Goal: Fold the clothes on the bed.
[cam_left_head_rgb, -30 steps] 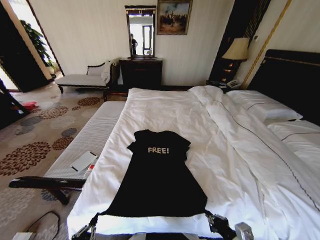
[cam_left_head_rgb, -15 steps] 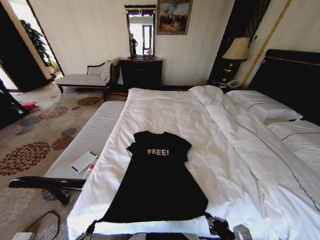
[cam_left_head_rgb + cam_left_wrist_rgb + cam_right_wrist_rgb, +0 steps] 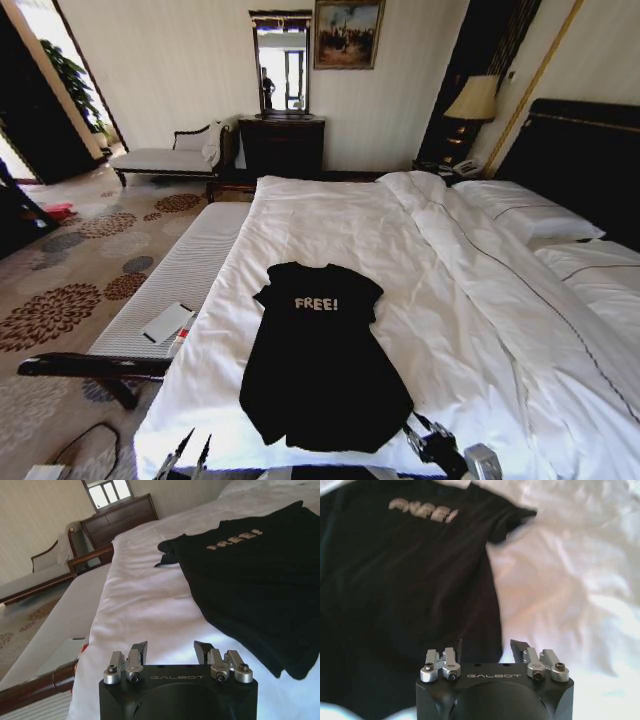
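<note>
both of our grippers hang at the near edge of the bed (image 3: 330,215), at the bottom of the head frame: the left gripper (image 3: 187,452) with its fingers apart and empty, the right gripper (image 3: 432,442) beside the shirt's lower right corner, also spread and holding nothing. half a second ago the t-shirt (image 3: 318,360) was stretched flat, its hem drawn out wide; now that hem has let go and bunched inward, rounded and rumpled, so we judge the straightening pull is over and the folding itself is not yet begun. the shirt lies in the lower middle of the head frame, lettering away from us. our left wrist view shows the left gripper (image 3: 170,652) clear of the cloth over bare white sheet, the shirt (image 3: 255,580) to the upper right, plus a dark dresser (image 3: 117,522) at the top. our right wrist view shows the right gripper (image 3: 486,650) just above the shirt's (image 3: 405,590) side edge.
</note>
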### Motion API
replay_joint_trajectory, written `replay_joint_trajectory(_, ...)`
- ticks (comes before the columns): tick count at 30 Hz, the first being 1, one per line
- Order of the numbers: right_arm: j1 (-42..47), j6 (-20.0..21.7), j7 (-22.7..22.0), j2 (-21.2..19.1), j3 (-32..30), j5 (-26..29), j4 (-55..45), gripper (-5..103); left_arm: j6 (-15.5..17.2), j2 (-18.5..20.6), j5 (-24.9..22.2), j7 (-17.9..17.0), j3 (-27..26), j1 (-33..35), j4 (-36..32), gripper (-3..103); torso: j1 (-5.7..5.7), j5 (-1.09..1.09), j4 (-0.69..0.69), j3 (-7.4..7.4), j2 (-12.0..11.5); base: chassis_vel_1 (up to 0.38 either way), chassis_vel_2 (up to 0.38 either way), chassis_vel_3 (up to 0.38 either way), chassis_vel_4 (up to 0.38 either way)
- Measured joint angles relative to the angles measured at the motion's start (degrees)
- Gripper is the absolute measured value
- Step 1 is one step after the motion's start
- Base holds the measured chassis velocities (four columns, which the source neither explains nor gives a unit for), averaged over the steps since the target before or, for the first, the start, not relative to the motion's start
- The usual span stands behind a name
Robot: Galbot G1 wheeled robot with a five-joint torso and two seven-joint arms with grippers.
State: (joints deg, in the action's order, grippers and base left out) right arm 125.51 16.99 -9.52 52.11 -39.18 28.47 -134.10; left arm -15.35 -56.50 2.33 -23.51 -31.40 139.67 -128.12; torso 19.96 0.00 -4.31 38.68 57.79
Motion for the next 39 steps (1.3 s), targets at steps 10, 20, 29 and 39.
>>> replay_joint_trajectory(10,-22.79,-2.17,1.39,-7.9,0.82,14.86,8.14,93,5.0,-0.64,-2.11,0.1,0.27,-7.11,-4.6,92,0.0,0.0,0.01,0.01,0.0,0.0,0.0,0.0,0.0)
replay_joint_trajectory(20,-51.74,-2.85,7.06,-14.66,12.67,28.94,30.26,100,16.58,1.53,-7.35,2.77,2.94,-21.61,-7.5,100,0.02,0.01,-0.04,0.02,-0.02,0.0,0.0,0.0,0.0)
replay_joint_trajectory(29,-70.07,-2.65,8.54,-11.52,27.05,32.53,44.6,100,16.29,2.04,-8.53,3.77,3.96,-24.51,-6.25,100,0.02,-0.01,0.0,0.01,-0.01,0.0,0.0,0.0,0.0)
replay_joint_trajectory(39,-75.67,-0.44,8.84,-8.11,32.48,37.24,49.99,100,14.64,3.34,-10.57,4.64,6.53,-28.22,-4.47,100,0.0,-0.01,-0.01,0.0,-0.01,0.0,0.0,0.0,0.0)
